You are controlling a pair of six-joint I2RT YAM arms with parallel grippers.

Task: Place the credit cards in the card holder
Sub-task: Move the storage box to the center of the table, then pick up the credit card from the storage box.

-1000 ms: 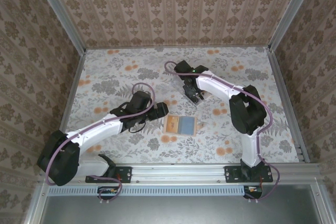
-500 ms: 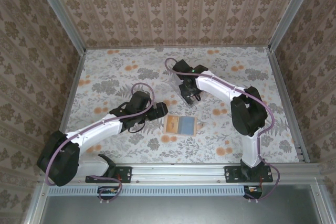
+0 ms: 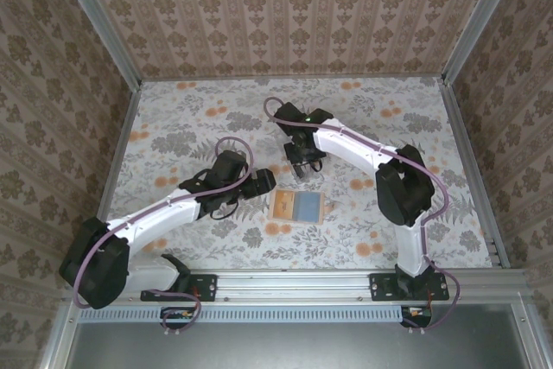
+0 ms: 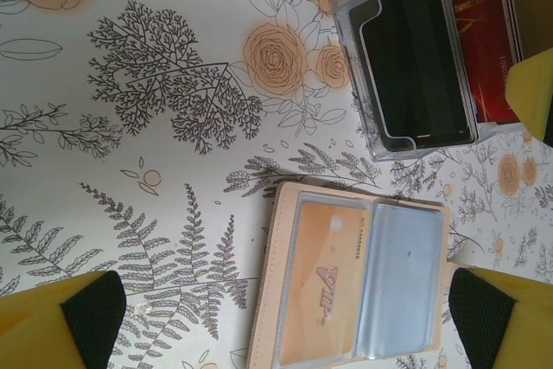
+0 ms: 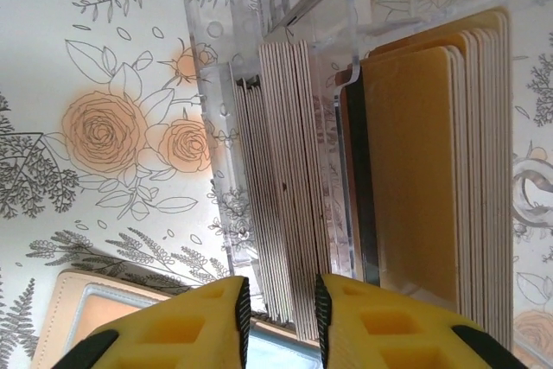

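Nearby, open wallet (image 4: 354,283) beside card holder (image 4: 352,62); left hand (image 4: 285,308) wide open, right hand (image 5: 281,295) of unclear grip.

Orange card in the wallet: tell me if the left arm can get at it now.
Probably reachable: the left gripper hangs open by the wallet, nothing between. But the orange card sits inside a clear pocket.
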